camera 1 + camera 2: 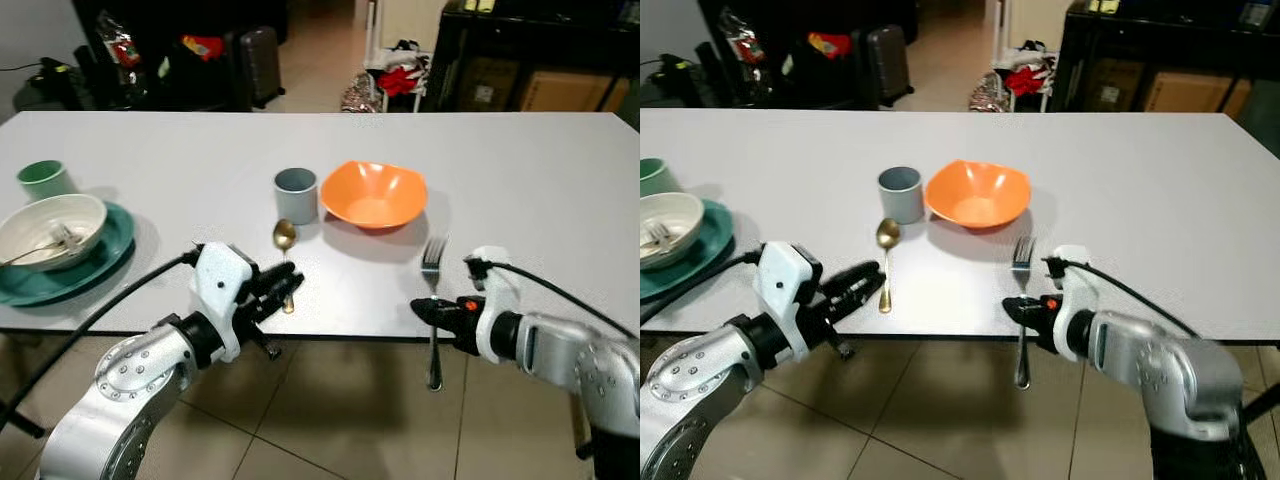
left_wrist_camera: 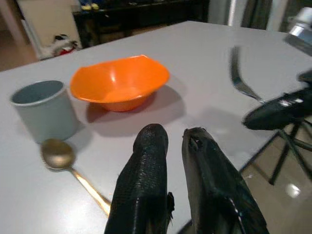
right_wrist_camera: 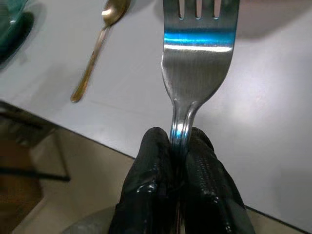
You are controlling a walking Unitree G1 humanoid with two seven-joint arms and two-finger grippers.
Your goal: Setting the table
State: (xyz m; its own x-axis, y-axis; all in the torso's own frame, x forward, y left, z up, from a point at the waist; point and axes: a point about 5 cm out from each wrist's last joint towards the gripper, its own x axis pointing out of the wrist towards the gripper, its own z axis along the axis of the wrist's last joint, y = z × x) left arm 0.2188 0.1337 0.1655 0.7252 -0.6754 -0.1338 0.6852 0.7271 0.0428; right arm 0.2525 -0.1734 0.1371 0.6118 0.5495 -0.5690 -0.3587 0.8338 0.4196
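white table [image 1: 520, 190] is seen spanning the view, its near edge just ahead of both arms. at the table's left end a teal plate [image 1: 95, 265] is set, a white bowl [image 1: 55, 222] resting on it with cutlery inside, and a green cup [image 1: 42, 178] just behind. near the middle an orange bowl [image 1: 373, 194] is placed, a grey cup [image 1: 296, 194] just beside it on the left. a gold spoon [image 1: 286, 250] is laid in front of the grey cup, handle toward the near edge. left gripper [image 1: 275, 290] is held at the table edge by the spoon's handle end, fingers narrowly parted with nothing between them. right gripper [image 1: 432, 312] is clamped on the fork [image 1: 433, 262] just below its head; the tines are over the table to the right of the orange bowl, the handle end hanging past the edge.
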